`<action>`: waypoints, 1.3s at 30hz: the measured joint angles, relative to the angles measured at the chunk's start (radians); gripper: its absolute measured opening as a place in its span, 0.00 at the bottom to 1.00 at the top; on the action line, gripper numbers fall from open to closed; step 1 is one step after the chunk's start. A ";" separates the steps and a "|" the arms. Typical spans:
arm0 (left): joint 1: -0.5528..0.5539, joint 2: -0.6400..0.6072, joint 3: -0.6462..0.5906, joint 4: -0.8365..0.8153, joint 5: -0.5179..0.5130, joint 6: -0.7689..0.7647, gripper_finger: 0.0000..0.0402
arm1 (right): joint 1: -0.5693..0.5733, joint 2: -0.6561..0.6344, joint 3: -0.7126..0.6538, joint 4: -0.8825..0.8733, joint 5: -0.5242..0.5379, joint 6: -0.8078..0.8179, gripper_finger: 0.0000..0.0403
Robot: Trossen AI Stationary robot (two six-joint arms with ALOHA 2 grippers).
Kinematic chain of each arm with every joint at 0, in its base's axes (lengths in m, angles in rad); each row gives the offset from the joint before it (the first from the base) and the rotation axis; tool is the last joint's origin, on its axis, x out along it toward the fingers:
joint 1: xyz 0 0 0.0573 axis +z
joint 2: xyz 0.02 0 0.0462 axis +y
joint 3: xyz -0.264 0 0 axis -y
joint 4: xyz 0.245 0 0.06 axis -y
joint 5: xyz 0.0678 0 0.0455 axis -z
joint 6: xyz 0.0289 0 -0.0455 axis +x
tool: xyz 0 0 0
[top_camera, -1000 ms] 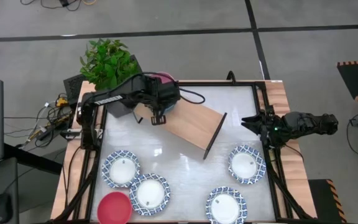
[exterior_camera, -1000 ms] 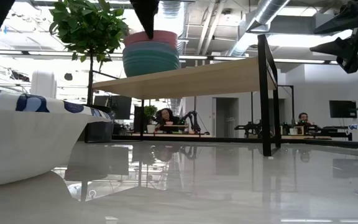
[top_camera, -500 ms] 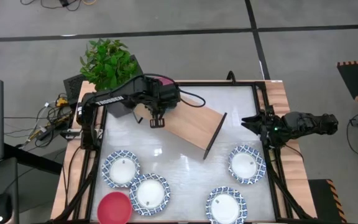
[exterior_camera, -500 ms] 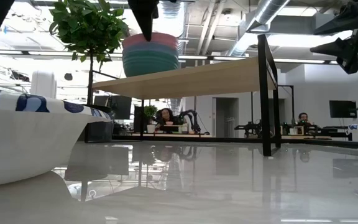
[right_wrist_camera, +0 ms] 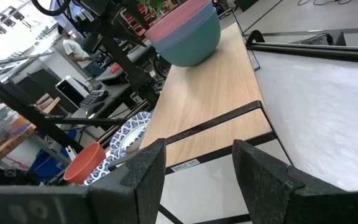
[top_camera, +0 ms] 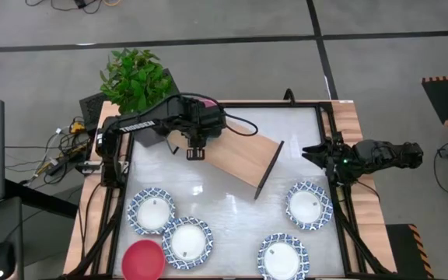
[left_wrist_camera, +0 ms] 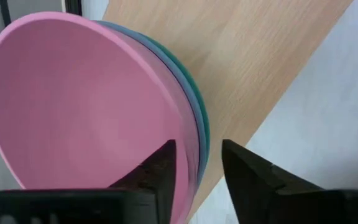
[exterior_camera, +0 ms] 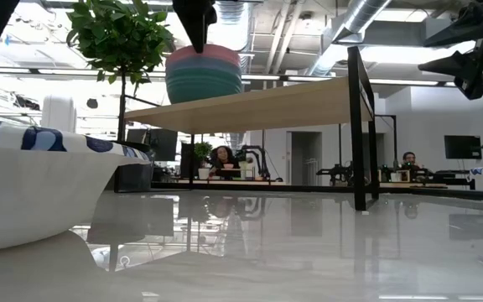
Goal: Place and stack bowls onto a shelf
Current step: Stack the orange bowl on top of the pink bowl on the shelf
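A pink bowl [left_wrist_camera: 86, 106] sits nested in a blue bowl [left_wrist_camera: 194, 124], and that one in a green bowl [right_wrist_camera: 194, 37]. The stack stands on the far left end of the wooden shelf [top_camera: 239, 159], which lies askew across the table. My left gripper [left_wrist_camera: 197, 174] hangs open over the stack's near rim, one finger inside the pink bowl and one outside; in the low view my left gripper [exterior_camera: 198, 33] shows in front of the stack [exterior_camera: 204, 75]. My right gripper [top_camera: 311, 153] waits open at the table's right edge. My left gripper comes from above, slanting down, astride the stack's rim [left_wrist_camera: 188, 155]: one finger [left_wrist_camera: 160, 171] is inside the pink bowl, the other [left_wrist_camera: 247, 171] outside the stack. I cannot tell whether either finger touches the rim. The stack rests upright on the shelf.
Several white bowls with blue patterned rims lie on the table's near half: [top_camera: 152, 211], [top_camera: 187, 241], [top_camera: 283, 257], [top_camera: 309, 205]. A red bowl [top_camera: 143, 259] sits at the near left corner. A potted plant [top_camera: 136, 78] stands beyond the far left corner. The shelf's dark end support [top_camera: 269, 169] stands mid-table.
The pink bowl's rim has sunk a little and now sits level in the stack. My left gripper has stayed over the stack's near rim.
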 joint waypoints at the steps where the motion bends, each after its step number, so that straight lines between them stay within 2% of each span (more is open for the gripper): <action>1: 0.000 -0.003 0.000 0.000 0.000 0.000 0.31 | 0.000 0.000 0.000 0.000 0.000 0.000 0.53; 11: -0.035 -0.102 0.002 0.000 0.020 -0.009 0.36 | 0.000 0.000 0.000 -0.008 0.001 -0.006 0.53; 17: -0.113 -0.169 0.002 0.024 0.278 -0.122 0.35 | 0.000 0.000 0.000 -0.029 0.003 -0.007 0.53; 20: -0.196 -0.173 0.002 0.027 0.335 -0.242 0.35 | 0.000 0.000 0.000 -0.029 0.004 -0.008 0.53; 25: -0.395 -0.171 -0.017 0.007 0.310 -0.417 0.35 | 0.000 0.000 0.000 -0.030 0.004 -0.008 0.53; 31: -0.642 -0.169 -0.135 0.039 0.114 -0.715 0.35 | 0.000 0.000 0.000 -0.029 0.006 -0.008 0.53; 35: -0.748 -0.169 -0.273 0.100 0.142 -0.888 0.35 | 0.000 0.000 0.000 -0.029 0.007 -0.008 0.53; 39: -0.823 -0.169 -0.428 0.237 0.226 -0.928 0.35 | 0.000 0.000 0.000 -0.029 0.007 -0.009 0.53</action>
